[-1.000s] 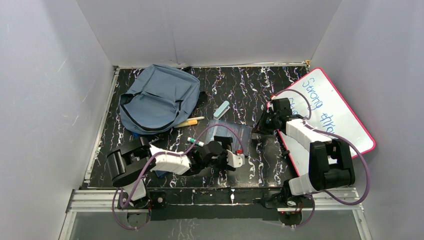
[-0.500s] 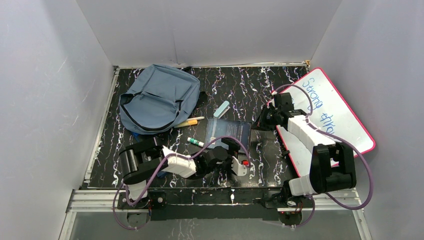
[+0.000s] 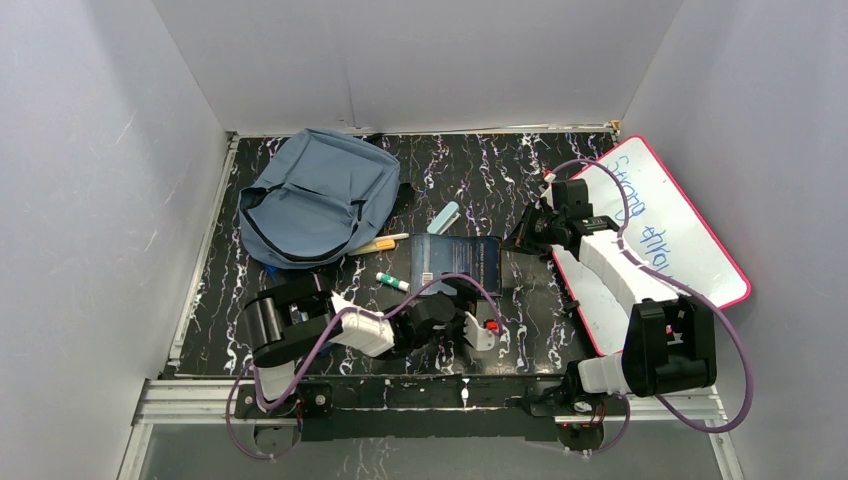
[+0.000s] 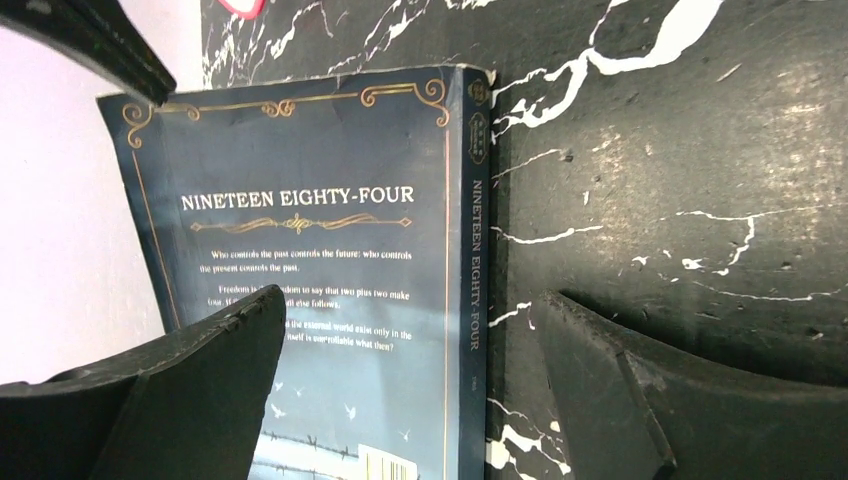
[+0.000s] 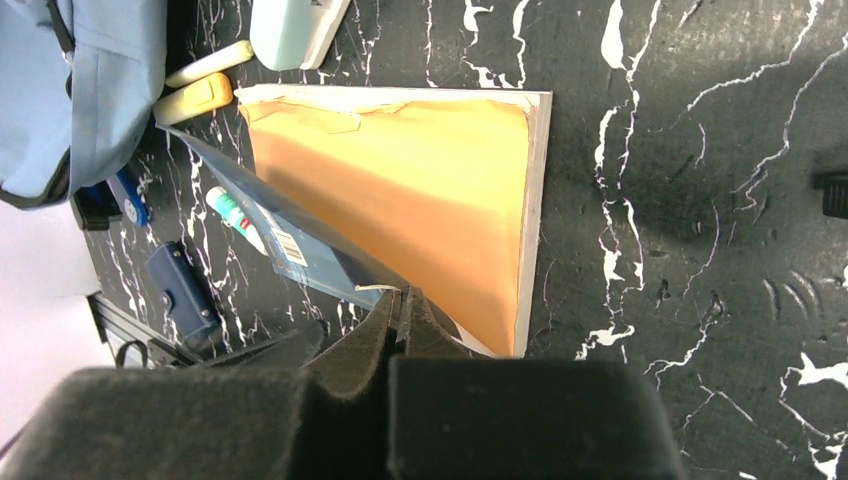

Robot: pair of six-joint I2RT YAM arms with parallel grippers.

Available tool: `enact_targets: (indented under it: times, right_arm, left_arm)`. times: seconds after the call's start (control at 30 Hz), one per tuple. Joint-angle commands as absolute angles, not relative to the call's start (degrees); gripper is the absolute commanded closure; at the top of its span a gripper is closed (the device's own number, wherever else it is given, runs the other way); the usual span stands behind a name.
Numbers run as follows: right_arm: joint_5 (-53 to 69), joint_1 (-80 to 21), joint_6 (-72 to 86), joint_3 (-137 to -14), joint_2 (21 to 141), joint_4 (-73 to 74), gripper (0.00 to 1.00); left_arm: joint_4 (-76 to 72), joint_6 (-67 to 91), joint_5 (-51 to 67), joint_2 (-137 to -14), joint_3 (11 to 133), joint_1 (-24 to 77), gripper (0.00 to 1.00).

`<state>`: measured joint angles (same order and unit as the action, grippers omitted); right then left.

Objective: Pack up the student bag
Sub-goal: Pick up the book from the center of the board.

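The student bag (image 3: 315,198) lies flat at the back left, a slate-blue backpack; its edge also shows in the right wrist view (image 5: 85,80). A dark-blue book (image 3: 455,262), titled Nineteen Eighty-Four (image 4: 320,250), lies at the centre. My right gripper (image 3: 513,243) (image 5: 405,303) is shut on a corner of the book's cover (image 5: 290,250), lifting it off the orange page (image 5: 420,190) beneath. My left gripper (image 3: 472,318) (image 4: 410,335) stands open low at the book's near end. Its jaws straddle the spine (image 4: 477,290), one over the cover, one over the table.
A white-and-pink whiteboard (image 3: 665,230) leans at the right. Between bag and book lie a yellow marker (image 5: 195,97), a pale teal stapler (image 5: 290,25) and a green-capped marker (image 5: 235,215). A small dark-blue pouch (image 5: 180,290) sits near the left arm.
My right gripper has moved up with the cover corner, raising it. My left arm has shifted only a little; its jaws stayed open.
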<state>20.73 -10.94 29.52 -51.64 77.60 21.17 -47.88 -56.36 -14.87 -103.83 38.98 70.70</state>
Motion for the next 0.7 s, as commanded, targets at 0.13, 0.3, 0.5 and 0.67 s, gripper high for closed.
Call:
enact_targets:
  times: [0.13, 0.3, 0.5, 0.67]
  right_arm:
    - [26.1, -11.0, 21.5, -45.3, 72.3, 9.4, 1.0]
    - [28.9, -11.0, 17.9, -41.0, 69.2, 3.2, 1.0]
    - [30.3, -11.1, 14.3, -37.9, 67.1, 0.5, 1.0]
    - [30.8, -11.0, 13.5, -36.3, 66.2, -2.1, 1.0]
  left_arm:
    - [-41.8, -40.2, -11.4, -87.3, 38.7, 70.2, 0.1]
    - [-20.3, -27.0, 16.2, -77.0, 47.5, 58.6, 0.14]
    - [-4.5, -36.4, 32.0, -80.9, 57.8, 48.0, 0.14]
    - [2.7, -43.1, 42.4, -87.8, 65.3, 43.2, 0.15]
